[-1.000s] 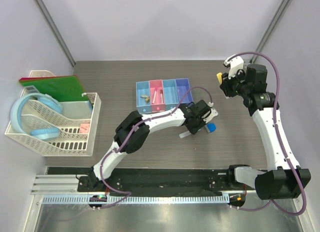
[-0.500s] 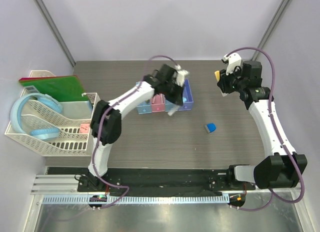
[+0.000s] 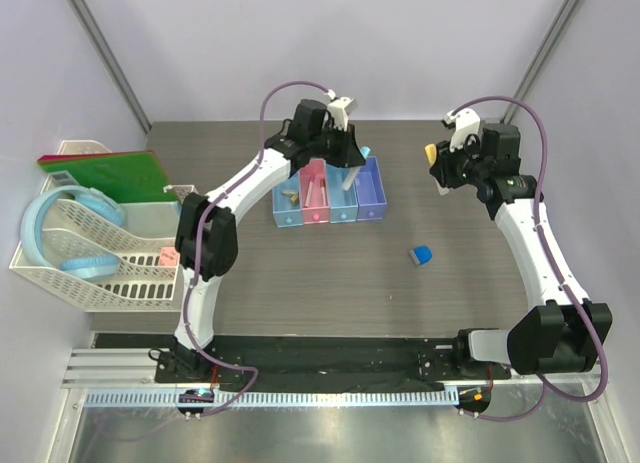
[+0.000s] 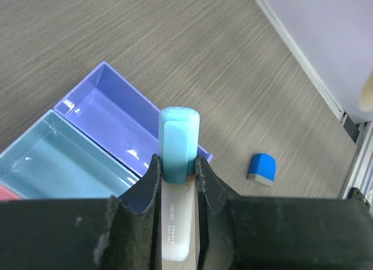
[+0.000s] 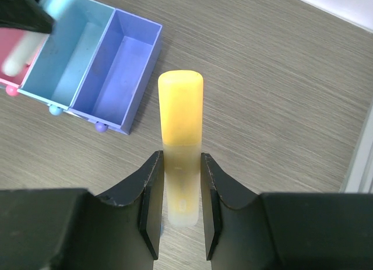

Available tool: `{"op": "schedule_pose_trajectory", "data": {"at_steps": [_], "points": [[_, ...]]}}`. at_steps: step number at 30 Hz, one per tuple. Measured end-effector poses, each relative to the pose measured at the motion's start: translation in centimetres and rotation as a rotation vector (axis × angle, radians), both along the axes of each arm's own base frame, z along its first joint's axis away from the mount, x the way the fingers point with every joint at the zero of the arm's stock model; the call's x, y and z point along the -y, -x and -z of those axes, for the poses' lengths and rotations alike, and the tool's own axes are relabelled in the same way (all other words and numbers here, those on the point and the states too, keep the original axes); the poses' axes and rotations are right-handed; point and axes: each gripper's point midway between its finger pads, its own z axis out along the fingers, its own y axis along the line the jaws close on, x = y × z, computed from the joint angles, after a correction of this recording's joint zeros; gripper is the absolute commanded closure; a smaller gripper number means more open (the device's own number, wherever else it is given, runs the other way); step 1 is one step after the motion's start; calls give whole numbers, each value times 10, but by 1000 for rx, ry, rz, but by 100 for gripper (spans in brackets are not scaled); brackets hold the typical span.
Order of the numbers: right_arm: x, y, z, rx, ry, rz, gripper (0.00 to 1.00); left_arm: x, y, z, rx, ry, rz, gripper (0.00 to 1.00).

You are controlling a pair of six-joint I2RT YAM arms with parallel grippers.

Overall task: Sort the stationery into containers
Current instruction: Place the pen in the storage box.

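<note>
Both arms have something in their grip, so this looks like the delivery step of the sorting. The left pincer (image 4: 176,168) is clamped on the pale blue tube (image 4: 179,143), which stands up between its jaws above the row of containers (image 3: 330,220) on the 12 o'clock half of the desk (image 3: 320,283). In the wrist view the tube hangs about over the shared wall between the second light blue bin (image 4: 52,159) and the purple bin (image 4: 116,109), and both look bare inside. The left arm is stretched long from its base toward 12 o'clock, with the wrist tipped down over the bins. I'd judge the next move is to centre the tube over one bin, come lower and let go, so it doesn't land on that wall.

The right pincer (image 5: 182,165) is clamped on the yellow stick (image 5: 180,121). It holds the stick aloft near 2 o'clock on the desk, well apart from the bins, on an arm reared up from its base. It would have to swing toward 9 o'clock to reach them.

The blue block (image 3: 422,254) lies loose on the desk, at 4 o'clock from the purple bin and not yet sorted.
</note>
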Motion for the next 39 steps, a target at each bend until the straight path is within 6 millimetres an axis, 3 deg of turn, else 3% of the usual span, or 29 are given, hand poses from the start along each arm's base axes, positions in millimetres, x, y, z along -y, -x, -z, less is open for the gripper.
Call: {"op": "schedule_pose_trajectory", "data": {"at_steps": [7,15,18,20,22,25,27,33,36,39], "points": [[-8,4,8,-16,-25,-38,77,-3,-18,51,-54,-43,-47,100],[-18,10,1,1,-60,-84,77,-20,-40,71,-43,-81,-119,100],[-26,13,0,-7,-88,-115,77,-23,-43,79,-50,-93,-127,81],[-32,15,0,-14,-108,-138,77,-27,-45,87,-54,-106,-131,77],[-40,16,1,-29,-127,-163,77,-29,-44,95,-64,-118,-131,61],[-57,13,1,-47,-149,-209,77,-33,-44,102,-74,-130,-131,53],[-69,11,1,-55,-155,-243,77,-37,-46,103,-77,-129,-137,44],[-115,-4,9,-93,-175,-348,78,-50,-54,92,-76,-98,-151,32],[-132,-17,21,-125,-191,-375,78,-58,-52,69,-52,-82,-151,26],[-147,-33,33,-151,-210,-390,78,-73,-36,26,16,-70,-141,16]]}}
